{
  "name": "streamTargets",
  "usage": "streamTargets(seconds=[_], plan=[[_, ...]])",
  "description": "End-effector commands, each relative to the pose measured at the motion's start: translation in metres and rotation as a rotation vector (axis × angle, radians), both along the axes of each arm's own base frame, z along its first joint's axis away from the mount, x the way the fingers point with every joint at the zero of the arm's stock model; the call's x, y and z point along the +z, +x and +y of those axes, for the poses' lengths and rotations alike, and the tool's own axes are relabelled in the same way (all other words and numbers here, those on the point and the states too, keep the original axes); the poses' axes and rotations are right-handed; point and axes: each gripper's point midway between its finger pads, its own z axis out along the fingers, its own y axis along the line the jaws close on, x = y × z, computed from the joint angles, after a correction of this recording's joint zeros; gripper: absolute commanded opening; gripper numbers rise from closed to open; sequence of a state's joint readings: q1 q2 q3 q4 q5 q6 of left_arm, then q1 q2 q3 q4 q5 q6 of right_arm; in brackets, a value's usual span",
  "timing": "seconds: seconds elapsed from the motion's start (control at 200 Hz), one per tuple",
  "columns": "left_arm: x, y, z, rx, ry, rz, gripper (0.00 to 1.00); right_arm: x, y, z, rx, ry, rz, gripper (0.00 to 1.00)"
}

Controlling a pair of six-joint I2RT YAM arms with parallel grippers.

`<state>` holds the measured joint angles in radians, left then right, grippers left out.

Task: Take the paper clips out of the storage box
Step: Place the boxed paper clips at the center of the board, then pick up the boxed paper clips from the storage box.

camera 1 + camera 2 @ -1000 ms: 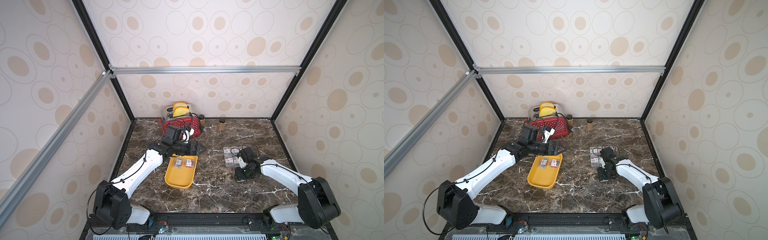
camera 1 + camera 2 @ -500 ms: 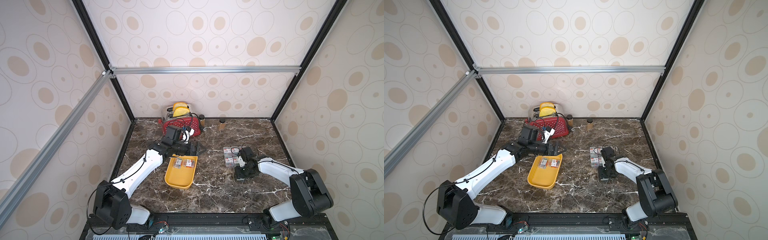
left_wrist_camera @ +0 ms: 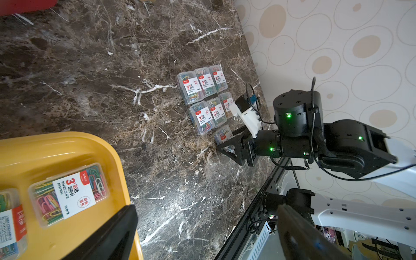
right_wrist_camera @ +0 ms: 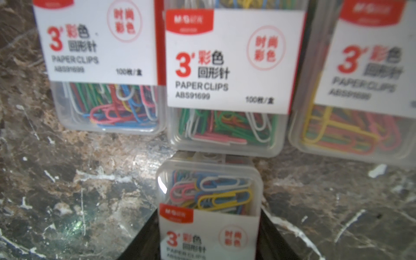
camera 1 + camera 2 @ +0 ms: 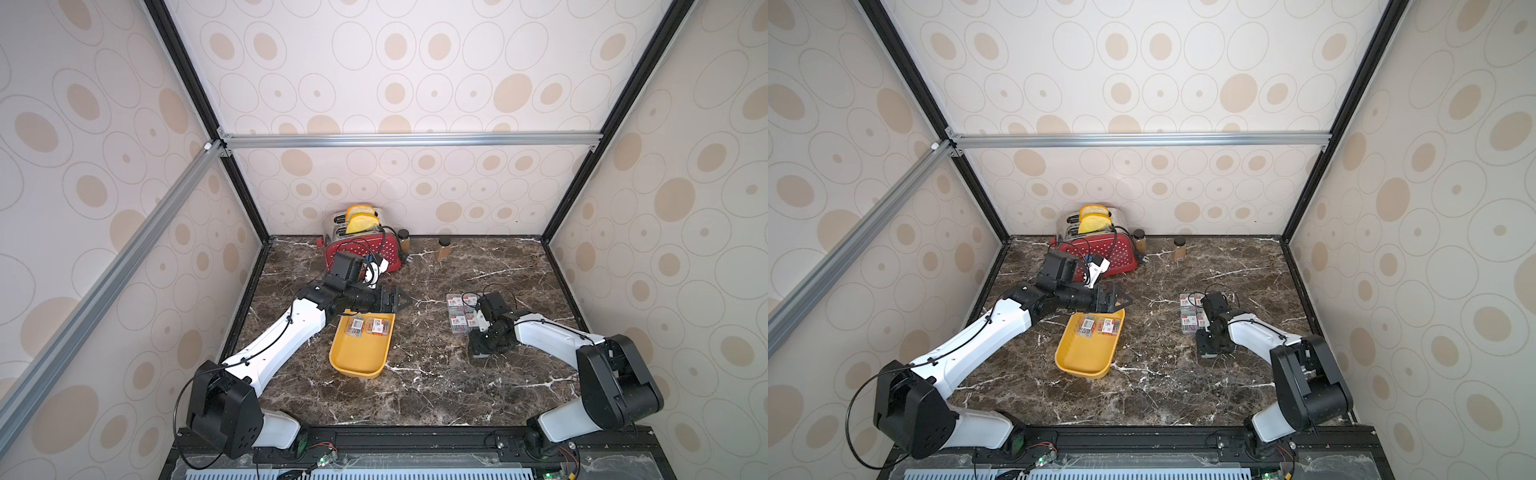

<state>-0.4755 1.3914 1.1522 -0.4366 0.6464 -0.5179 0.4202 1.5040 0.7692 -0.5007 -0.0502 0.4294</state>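
**Top views.** The storage box [image 5: 357,357] lay mid-table on the marble tabletop [image 5: 415,395], with two cases of paper clips [image 5: 376,325] side by side at its far end. The left gripper [image 5: 401,302] hovered just above that end, jaws spread to their widest and holding nothing. The removed cases [image 5: 1188,321] sat in a tidy block well apart from the box, on the right arm's side.

**Left wrist view.** Six removed cases formed two rows of three. A seventh case [image 3: 222,136] lay just beside the nearer row, between the fingers of the right gripper [image 3: 227,145], which was low at the tabletop. One of the cases in the box showed clearly here, the other only in part.

**Right wrist view.** The right gripper was partly closed, clamped across the width of the seventh case. That case appeared to rest on the marble, just beside the middle case of the row ahead.

**Step in hand (judged).** The seventh case was being set down, with two left to fetch. The next move called for the right gripper to let go and lift straight clear without nudging the row. The left gripper would then have to descend squarely over one boxed case, with little finger room beside its neighbour and the box wall.
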Motion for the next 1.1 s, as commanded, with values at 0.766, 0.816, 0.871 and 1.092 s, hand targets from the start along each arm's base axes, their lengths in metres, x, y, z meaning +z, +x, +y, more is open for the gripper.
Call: streamTargets(seconds=[0.766,0.816,0.871,1.092], plan=[[-0.008,-0.018,0.032,-0.159,0.253,-0.049,0.99,0.051,-0.009,0.001,0.039,0.043,-0.026,0.82],[-0.014,-0.019,0.037,-0.190,0.300,-0.061,0.99,0.065,-0.010,0.001,0.054,0.054,-0.044,0.82],[-0.019,-0.020,0.041,-0.227,0.339,-0.078,0.99,0.080,-0.012,0.003,0.076,0.066,-0.060,0.82],[-0.044,-0.010,0.051,-0.316,0.475,-0.139,0.96,0.127,-0.010,0.003,0.113,0.090,-0.160,0.82]])
